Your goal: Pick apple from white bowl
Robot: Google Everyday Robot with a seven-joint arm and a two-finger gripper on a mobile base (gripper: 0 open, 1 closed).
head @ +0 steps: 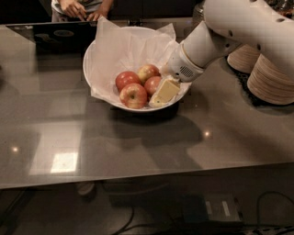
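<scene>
The white bowl, lined with crinkled white paper, sits on the grey table at the upper middle. Several red apples lie in it: one at the left, one at the back, one in front with a yellow patch, and one at the right. My gripper reaches into the bowl from the right on a white arm. Its cream-coloured fingers are down at the bowl's right side, touching the right apple.
Stacks of beige paper plates stand at the right, behind the arm. A person's hands and a dark laptop are at the table's far edge. The table's front edge runs along the lower part of the view.
</scene>
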